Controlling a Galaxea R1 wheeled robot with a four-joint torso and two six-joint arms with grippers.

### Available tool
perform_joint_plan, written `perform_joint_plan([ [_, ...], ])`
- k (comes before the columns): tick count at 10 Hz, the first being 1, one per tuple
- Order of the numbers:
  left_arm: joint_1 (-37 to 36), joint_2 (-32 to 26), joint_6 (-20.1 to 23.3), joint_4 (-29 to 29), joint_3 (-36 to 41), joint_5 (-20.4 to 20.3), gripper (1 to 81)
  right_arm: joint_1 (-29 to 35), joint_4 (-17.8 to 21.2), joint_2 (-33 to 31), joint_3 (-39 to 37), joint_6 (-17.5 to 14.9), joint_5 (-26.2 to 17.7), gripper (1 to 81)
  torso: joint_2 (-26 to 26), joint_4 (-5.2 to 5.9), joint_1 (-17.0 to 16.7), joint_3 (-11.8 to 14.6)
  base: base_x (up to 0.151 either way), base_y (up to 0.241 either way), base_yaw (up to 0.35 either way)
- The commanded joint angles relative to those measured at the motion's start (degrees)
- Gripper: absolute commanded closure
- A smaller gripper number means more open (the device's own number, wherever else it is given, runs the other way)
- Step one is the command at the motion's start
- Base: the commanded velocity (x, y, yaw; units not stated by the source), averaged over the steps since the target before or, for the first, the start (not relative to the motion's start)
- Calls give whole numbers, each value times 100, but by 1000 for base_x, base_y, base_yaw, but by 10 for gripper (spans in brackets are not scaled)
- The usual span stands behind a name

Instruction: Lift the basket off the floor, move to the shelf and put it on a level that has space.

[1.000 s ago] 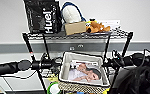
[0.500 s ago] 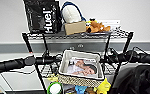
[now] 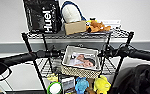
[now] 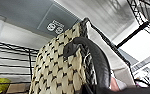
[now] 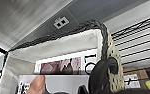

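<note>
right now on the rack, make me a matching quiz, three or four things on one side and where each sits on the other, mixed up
Things:
1. black bag
2. basket
3. yellow toy
4. cardboard box

Places:
A. between the two arms, in front of the second tier
B. top tier, left end
C. low on the rack, below the basket
D. top tier, beside the black bag

Pairs: 1-B, 2-A, 3-C, 4-D

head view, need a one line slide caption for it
Two dark arms hold a small beige woven basket with white lining at a black wire rack's second tier.
</note>
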Motion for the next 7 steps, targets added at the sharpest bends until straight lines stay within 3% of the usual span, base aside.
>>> perform_joint_plan([
  [1,-1402,638,-1,142,-1007,89,811,868,-272,791,-1259,-64,665,811,0,0,0,0,0,0,0],
  [3,-1394,989,-1,186,-1674,247,811,868,-315,1115,-1865,-73,777,811,2,0,4,-2,0,0,0],
  [7,-1236,963,-10,168,-2035,204,811,692,-359,1732,-2799,-82,946,811,5,0,6,-5,0,0,0],
])
